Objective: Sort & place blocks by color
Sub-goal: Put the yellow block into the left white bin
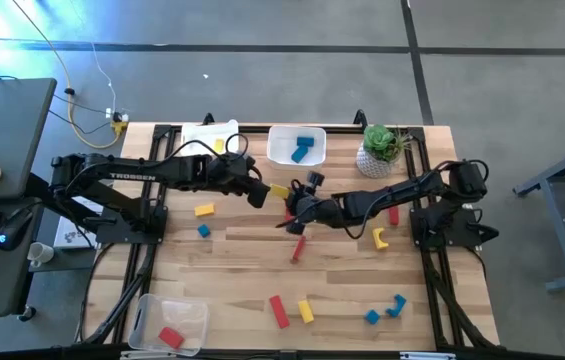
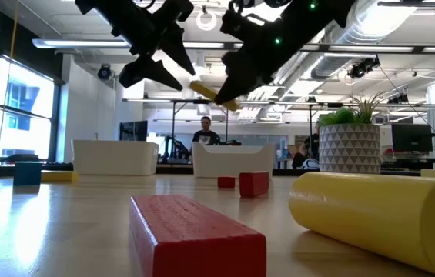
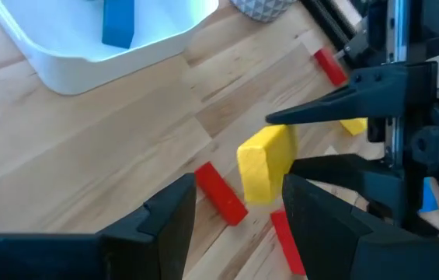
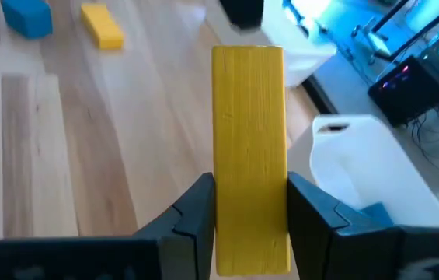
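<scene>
High view | your right gripper (image 1: 292,195) clamps yellow bar (image 1: 280,190) | spread left gripper (image 1: 259,192) empty, just beside, bar's end toward it

Two grippers at work: left gripper (image 1: 259,197) and right gripper (image 1: 289,197). Three white bins (image 1: 198,134) (image 1: 280,135) (image 1: 192,312), one potted plant (image 1: 382,148). Yellow blocks (image 1: 204,210), I count five: one yellow bar (image 4: 249,155) clamped in the right gripper, one in the bin behind the left gripper, three loose. Red blocks (image 1: 278,310), five, two of them right under the grippers. Blue blocks (image 1: 203,231), three loose, plus what looks like two in the bin beyond the grippers
</scene>
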Controlling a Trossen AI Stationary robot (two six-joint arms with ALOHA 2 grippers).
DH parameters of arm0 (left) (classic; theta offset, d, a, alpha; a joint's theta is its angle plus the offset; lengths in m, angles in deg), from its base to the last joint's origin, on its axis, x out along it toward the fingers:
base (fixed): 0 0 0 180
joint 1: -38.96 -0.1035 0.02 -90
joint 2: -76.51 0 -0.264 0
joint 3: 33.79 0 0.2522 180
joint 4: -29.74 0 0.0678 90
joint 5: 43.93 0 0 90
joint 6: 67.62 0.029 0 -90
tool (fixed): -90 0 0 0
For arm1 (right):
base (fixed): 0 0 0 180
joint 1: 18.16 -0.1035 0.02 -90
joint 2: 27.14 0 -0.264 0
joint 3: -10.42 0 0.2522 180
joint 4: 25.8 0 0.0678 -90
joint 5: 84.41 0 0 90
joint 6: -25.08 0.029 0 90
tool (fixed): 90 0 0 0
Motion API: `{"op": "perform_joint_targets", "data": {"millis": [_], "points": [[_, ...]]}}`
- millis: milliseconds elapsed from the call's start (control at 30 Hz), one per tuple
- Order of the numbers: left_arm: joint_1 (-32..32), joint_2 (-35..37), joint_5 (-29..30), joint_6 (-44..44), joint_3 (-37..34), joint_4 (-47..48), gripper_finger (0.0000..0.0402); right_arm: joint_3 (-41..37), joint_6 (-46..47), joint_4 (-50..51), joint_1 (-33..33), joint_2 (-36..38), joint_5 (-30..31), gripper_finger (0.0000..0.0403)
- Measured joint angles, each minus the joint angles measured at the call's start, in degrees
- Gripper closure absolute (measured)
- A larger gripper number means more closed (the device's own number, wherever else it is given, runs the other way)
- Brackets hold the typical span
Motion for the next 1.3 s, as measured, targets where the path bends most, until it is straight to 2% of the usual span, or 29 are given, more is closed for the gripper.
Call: {"op": "perform_joint_targets", "data": {"millis": [267, 567, 733, 1133, 1300], "points": [[0.03, 0.00, 0.02, 0.74, 0.00, -1.80, 0.0222, 0.01, -3.02, -7.12, 0.37, 0.00, 0.20, 0.0301], [0.03, 0.00, 0.04, 2.54, 0.00, -3.38, 0.0229, 0.01, -4.14, -10.38, 0.59, 0.00, 0.06, 0.0301], [0.03, 0.00, 0.07, 3.53, 0.00, -3.60, 0.0253, 0.01, -4.90, -10.57, 0.63, 0.00, 0.02, 0.0301], [0.03, 0.00, 0.00, 9.29, 0.00, -6.18, 0.0341, 0.03, -4.63, -10.60, 0.67, 0.00, 0.83, 0.0293], [0.03, 0.00, -0.01, 12.37, 0.00, -6.00, 0.0357, 0.03, -4.87, -10.55, 0.67, 0.00, 0.71, 0.0280]]}}
